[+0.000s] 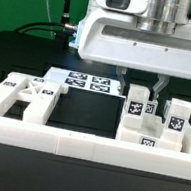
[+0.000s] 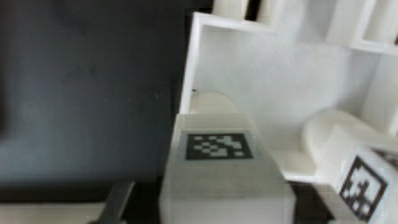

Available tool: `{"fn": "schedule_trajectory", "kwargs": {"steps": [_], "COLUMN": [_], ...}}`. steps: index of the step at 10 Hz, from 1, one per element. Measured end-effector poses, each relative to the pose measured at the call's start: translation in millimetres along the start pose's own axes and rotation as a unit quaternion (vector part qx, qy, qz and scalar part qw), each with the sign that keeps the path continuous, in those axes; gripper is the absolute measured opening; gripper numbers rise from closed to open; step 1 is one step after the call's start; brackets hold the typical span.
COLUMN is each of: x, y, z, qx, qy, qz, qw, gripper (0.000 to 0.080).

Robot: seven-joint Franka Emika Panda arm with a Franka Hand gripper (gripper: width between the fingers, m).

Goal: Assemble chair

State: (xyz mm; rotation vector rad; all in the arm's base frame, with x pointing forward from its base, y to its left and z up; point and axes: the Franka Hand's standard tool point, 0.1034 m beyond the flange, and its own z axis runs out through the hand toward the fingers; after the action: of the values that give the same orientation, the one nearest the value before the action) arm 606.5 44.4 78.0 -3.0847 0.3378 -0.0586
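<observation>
I see the jaws clamped narrowly on an upright white chair leg [image 1: 135, 103], right of centre in the exterior view, its square black-and-white fiducial tag [image 2: 217, 145] showing.

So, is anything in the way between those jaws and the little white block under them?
Nothing visible. The jaws sit on either side of the upright white block, closed against it, with nothing wedged between. Another tagged block stands close by on the exterior view's right, but not between them.
</observation>
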Motion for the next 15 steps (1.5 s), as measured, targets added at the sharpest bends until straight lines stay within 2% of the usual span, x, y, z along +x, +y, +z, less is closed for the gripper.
{"fn": "schedule_trajectory", "kwargs": {"steps": [2,6,7,8,11,12,13,14,15], "x": [1.4,2.0,2.4,3.2,3.8,4.0,3.6,3.3,2.8], "y": [-2.1,-5.1,-5.5,-5.4,-4.9,-4.6,-5.4,-5.6,-5.9], "z": [0.4,0.6,1.1,1.2,0.8,0.7,1.2,1.6,1.7], "qx": [0.022,0.03,0.039,0.053,0.07,0.072,0.072,0.071,0.07], "qy": [0.007,0.01,0.01,0.012,-0.004,-0.008,-0.009,-0.009,-0.009], "qz": [0.138,0.283,0.334,0.403,0.54,0.564,0.569,0.57,0.554], "qw": [0.99,0.959,0.942,0.914,0.839,0.823,0.819,0.819,0.83], "gripper": [0.0287,0.0287,0.0287,0.0287,0.0287,0.0287,0.0367,0.0503,0.0503]}}
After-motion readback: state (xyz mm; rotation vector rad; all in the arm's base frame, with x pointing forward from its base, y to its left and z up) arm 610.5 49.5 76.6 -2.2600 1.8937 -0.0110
